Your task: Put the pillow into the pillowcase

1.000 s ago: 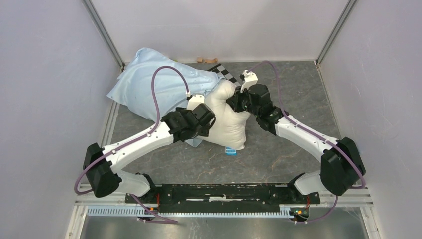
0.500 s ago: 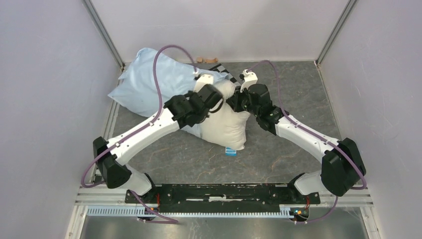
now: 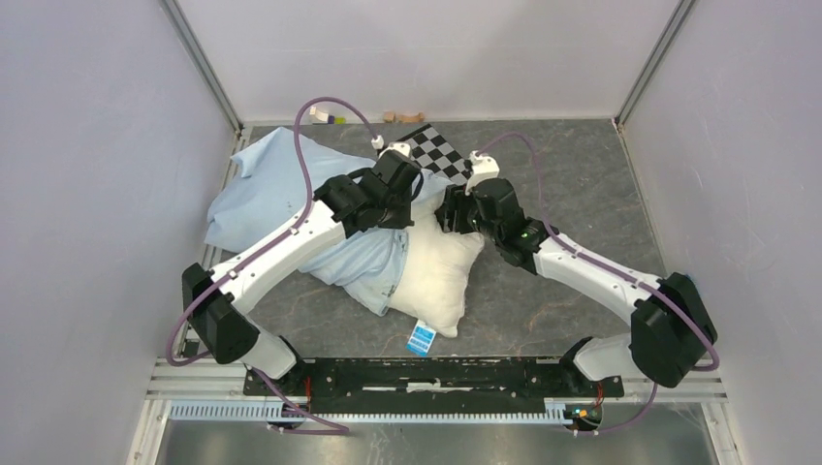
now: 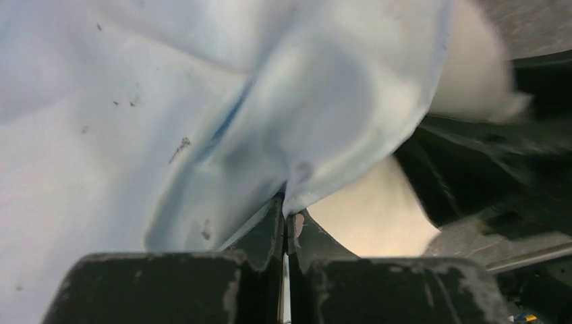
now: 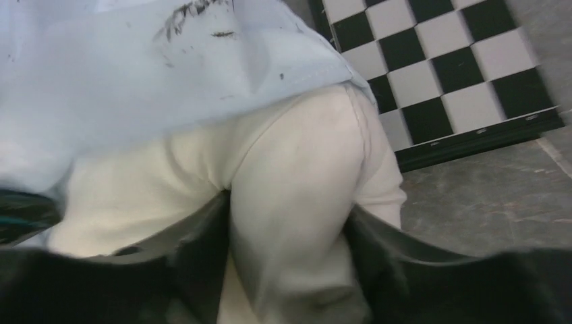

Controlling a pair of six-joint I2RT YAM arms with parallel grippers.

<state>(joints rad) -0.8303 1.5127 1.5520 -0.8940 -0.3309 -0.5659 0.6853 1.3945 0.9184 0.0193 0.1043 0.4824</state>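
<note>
Pale blue cloth takes up the left of the grey counter [image 3: 582,184]. The pillowcase [image 3: 257,199] lies crumpled there, stretching from about 10 o'clock toward the middle, with its hemmed end bunched over the left side of the pillow. Behind it, against the back wall near 11 o'clock, sit a couple of small coloured blocks [image 3: 325,117], too small for me to make out further.

The left arm reaches across the pillowcase. The left hand [image 4: 287,216] has its two fingers pressed together on the edge of the blue cloth. Seen from the wrist, a pinch of fabric rises out of the closed tips, and cream pillow shows just past the hem at 3 o'clock.

At 12 o'clock a black-and-white checkerboard panel [image 3: 441,155] lies flat on the counter, partly hidden by the two wrists.

The pillow [image 3: 441,276] sits in the middle, running from the two hands down toward 6 o'clock. Its left part is covered by the pillowcase, and its right and lower parts are bare. A small blue tag [image 3: 421,338] sticks out at its bottom edge.

The right hand [image 5: 287,226] meets the pillow's upper end, at about its 1 o'clock. The fingers stand apart, one on each side of a plump fold of cream fabric that fills the gap and touches both. Blue hem drapes over the pillow just above that fold.
</note>
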